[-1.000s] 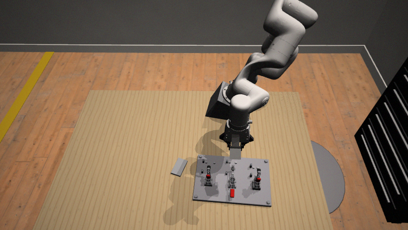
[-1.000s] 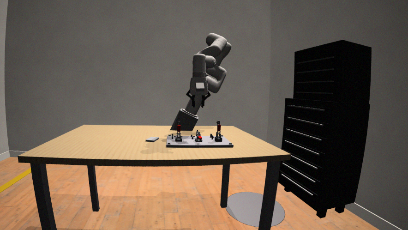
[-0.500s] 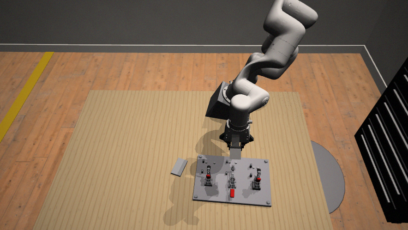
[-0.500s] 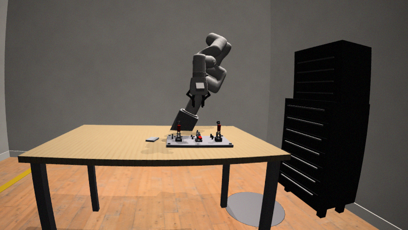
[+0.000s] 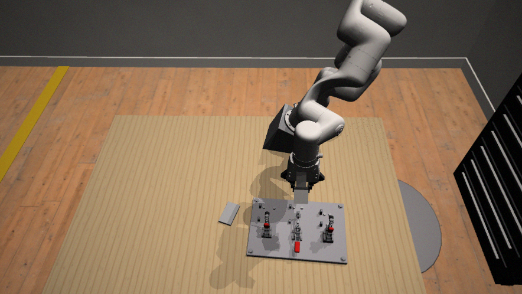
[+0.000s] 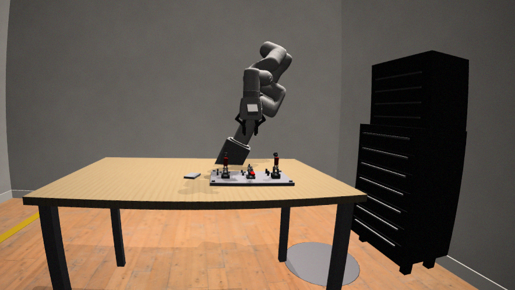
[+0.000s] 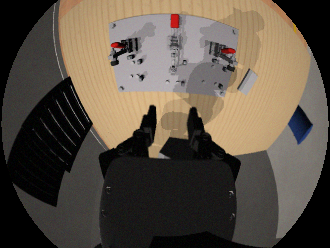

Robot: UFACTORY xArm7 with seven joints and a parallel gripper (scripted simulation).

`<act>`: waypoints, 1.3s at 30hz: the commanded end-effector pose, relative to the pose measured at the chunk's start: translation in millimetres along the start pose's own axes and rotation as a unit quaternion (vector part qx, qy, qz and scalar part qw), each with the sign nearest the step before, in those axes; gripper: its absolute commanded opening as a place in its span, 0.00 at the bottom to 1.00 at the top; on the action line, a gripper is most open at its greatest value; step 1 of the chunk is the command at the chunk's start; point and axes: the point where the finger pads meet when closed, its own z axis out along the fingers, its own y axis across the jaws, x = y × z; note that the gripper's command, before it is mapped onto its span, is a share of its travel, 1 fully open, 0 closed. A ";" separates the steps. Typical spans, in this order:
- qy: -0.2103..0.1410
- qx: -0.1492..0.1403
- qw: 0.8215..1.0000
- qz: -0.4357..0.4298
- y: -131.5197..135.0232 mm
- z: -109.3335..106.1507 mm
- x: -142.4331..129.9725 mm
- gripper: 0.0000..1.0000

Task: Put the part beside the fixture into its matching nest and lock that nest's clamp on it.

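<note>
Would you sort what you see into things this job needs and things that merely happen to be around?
For the job:
- flat grey part
- fixture plate with three clamps
- gripper

Just around:
- black drawer cabinet
- grey disc on the floor
- yellow floor stripe

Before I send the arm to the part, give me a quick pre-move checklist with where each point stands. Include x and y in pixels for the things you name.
1. Gripper (image 5: pixel 301 189) (image 6: pixel 250 134) (image 7: pixel 172 114) holding nothing: ok.
2. Fingers wide enough to straddle the part (image 5: pixel 229 213) (image 6: pixel 191 175) (image 7: pixel 247 82): cannot tell; they stand partly open.
3. Part lying flat on the table, off the fixture plate (image 5: pixel 277 251) (image 6: pixel 252 183) (image 7: pixel 150 82): ok.
4. Gripper lined up over the part: not ok; it hangs off to one side.
5. Middle clamp (image 5: pixel 297 233) (image 6: pixel 251 174) (image 7: pixel 174 44) open, should its nest be the one: not ok; its red handle is down.
6. Part's matching nest identified: cannot tell.
</note>
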 end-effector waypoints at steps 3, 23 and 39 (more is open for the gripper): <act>0.002 0.000 1.000 0.000 0.4 -1.3 1.3 0.47; 0.002 0.000 1.000 0.000 0.5 -1.4 21.6 0.47; 0.002 0.000 1.000 0.000 0.8 -1.8 113.4 0.47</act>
